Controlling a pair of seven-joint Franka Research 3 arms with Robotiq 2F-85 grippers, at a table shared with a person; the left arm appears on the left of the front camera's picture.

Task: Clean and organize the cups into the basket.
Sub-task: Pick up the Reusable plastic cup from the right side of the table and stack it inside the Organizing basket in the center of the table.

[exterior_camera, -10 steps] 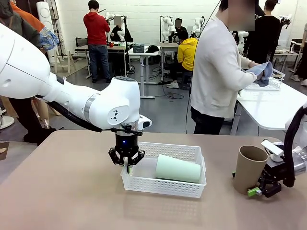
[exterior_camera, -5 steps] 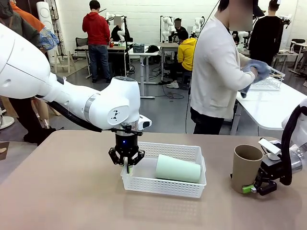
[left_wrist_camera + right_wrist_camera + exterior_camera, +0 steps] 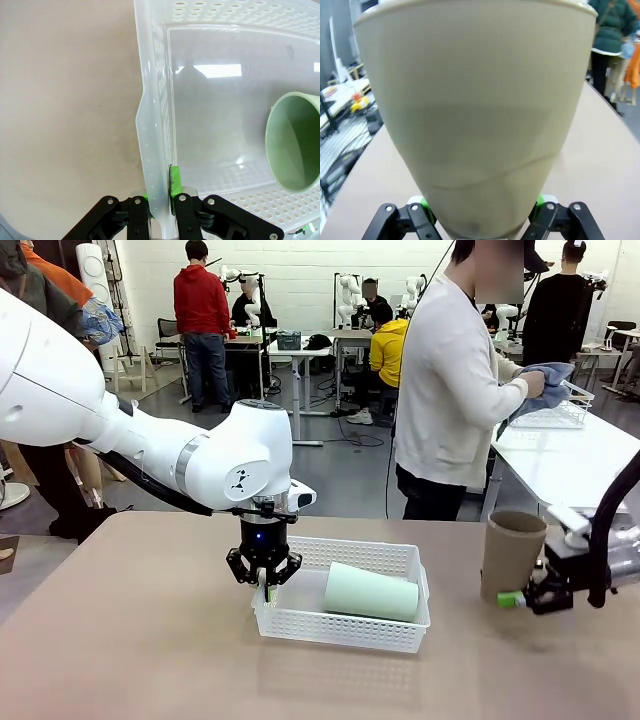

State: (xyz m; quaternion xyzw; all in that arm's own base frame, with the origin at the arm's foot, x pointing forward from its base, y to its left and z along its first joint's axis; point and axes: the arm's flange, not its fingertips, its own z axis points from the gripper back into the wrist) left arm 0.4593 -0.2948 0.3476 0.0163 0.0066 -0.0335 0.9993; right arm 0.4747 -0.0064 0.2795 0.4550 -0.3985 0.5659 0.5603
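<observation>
The white lattice basket sits mid-table with the mint green cup lying on its side inside. My left gripper points straight down, shut on the basket's left wall. In the left wrist view the fingers pinch that wall, and the mint cup's mouth shows at right. At the right, my right gripper is shut on the base of an upright tan cup, held just above the table. The tan cup sits between the right gripper's green pads.
A person stands across the table, turned away, holding a blue cloth near a white wire rack on a neighbouring table. The tan tabletop is bare left of the basket and in front of it.
The right gripper closed on the tan cup, straightened it from a tilt and raised it off the table. The person's hands moved with the cloth. The left arm stayed still.
</observation>
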